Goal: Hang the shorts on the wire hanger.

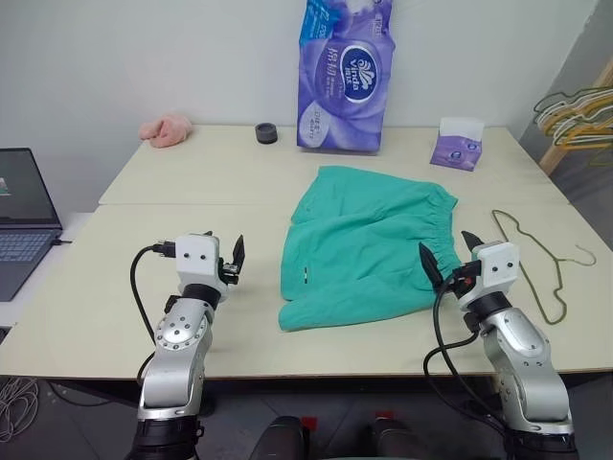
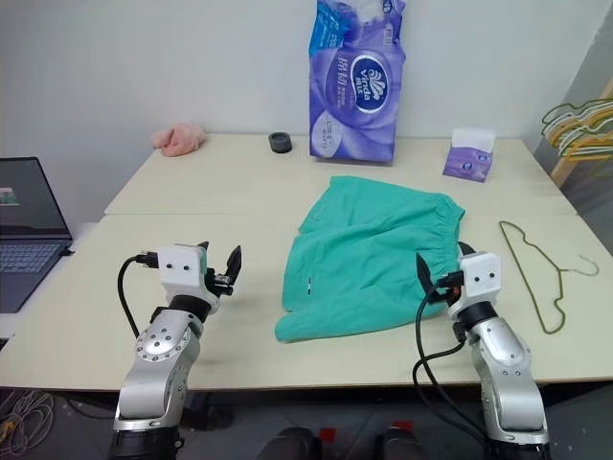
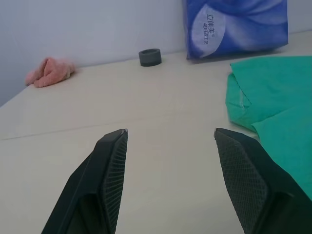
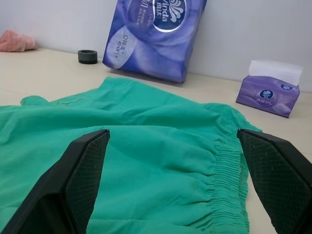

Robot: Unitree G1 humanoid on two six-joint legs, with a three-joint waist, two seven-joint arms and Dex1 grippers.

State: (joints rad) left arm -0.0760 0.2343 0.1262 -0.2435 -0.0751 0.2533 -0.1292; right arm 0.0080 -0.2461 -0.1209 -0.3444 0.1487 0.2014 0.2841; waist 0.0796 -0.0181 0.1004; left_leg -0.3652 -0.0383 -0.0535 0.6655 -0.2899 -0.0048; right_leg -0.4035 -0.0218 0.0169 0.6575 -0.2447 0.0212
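You see the shorts (image 1: 369, 241) lying flat in the middle of the table (image 1: 192, 182). The wire hanger (image 1: 536, 259) lies at 3 o'clock from them. Your left gripper (image 1: 230, 261) has its jaws part open, your right gripper (image 1: 448, 251) has its jaws spread wide, and both hold nothing.

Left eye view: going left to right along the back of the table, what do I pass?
Pink cloth → small black ring → purple tissue-roll pack → purple tissue box.
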